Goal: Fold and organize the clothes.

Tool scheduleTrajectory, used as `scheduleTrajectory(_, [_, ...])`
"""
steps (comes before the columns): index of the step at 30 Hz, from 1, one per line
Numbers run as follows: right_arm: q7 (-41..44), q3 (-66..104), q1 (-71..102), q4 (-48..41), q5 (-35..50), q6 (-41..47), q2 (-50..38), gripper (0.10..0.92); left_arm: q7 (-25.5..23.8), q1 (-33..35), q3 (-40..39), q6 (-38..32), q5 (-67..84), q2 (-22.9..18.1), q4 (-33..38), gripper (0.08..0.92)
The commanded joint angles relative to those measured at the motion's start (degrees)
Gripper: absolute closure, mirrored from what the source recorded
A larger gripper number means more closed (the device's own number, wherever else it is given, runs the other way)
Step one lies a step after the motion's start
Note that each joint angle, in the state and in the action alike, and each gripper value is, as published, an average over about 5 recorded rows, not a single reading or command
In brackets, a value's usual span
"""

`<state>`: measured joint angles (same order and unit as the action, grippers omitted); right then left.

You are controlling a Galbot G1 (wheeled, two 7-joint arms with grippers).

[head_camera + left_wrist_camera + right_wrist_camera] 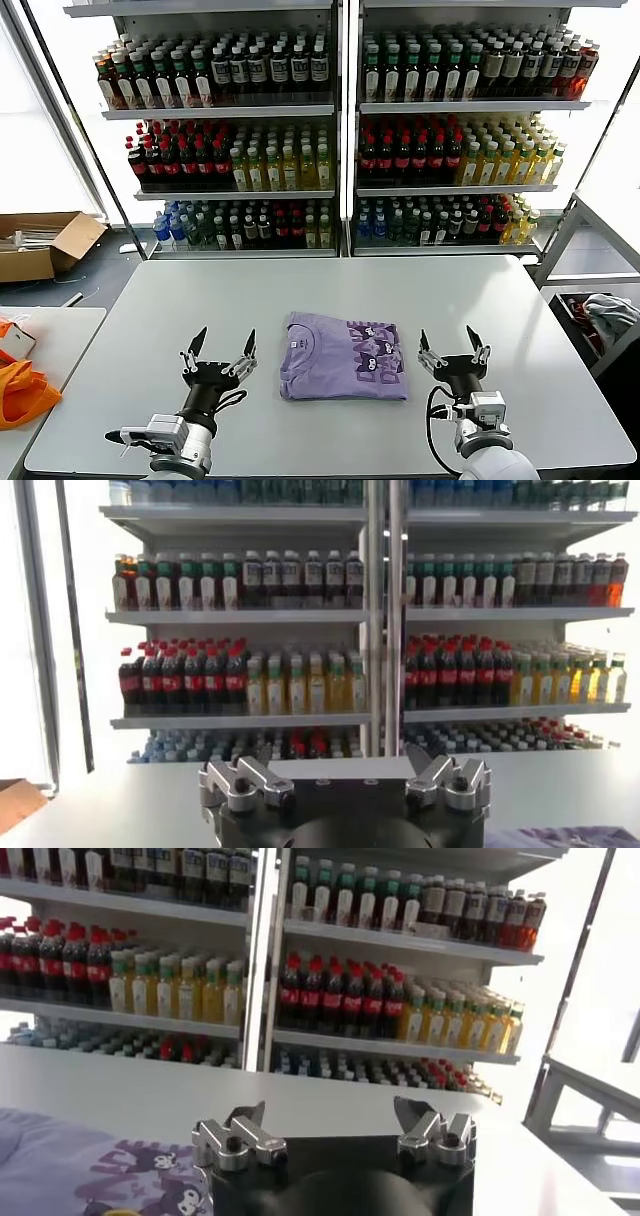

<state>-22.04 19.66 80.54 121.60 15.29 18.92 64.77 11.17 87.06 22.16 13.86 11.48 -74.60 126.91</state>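
Folded T-shirt (342,356), lower centre of the frame, long axis left-right, collar left; left gripper (219,357) and right gripper (454,350) flank it, fingers apart.

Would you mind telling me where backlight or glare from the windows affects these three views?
Head view: bright daylight behind the shelves washes out the window areas; the T-shirt stays evenly lit. Left wrist view: the window strip beside the shelves is blown white. Right wrist view: glare whitens the window side and the table.

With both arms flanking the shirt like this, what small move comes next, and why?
Probably none on the cloth: the T-shirt already lies folded into a compact rectangle on the table. The left gripper and right gripper stand open and empty beside it, so likely retract.
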Motion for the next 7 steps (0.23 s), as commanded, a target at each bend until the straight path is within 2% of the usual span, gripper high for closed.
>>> scheduleTrajectory(1, [0.73,0.27,0.45,0.27,-0.18,-0.56,0.50,0.203,-0.77,-0.21,0.07,-0.56,0.42,-0.02,-0.36,0.177])
scheduleTrajectory(7, [1.93,0.74,0.75,0.87,-0.20,-1.26,1.00,0.203,-1.10,-0.91,-0.29,-0.09,-0.08,0.09,-0.62,0.177])
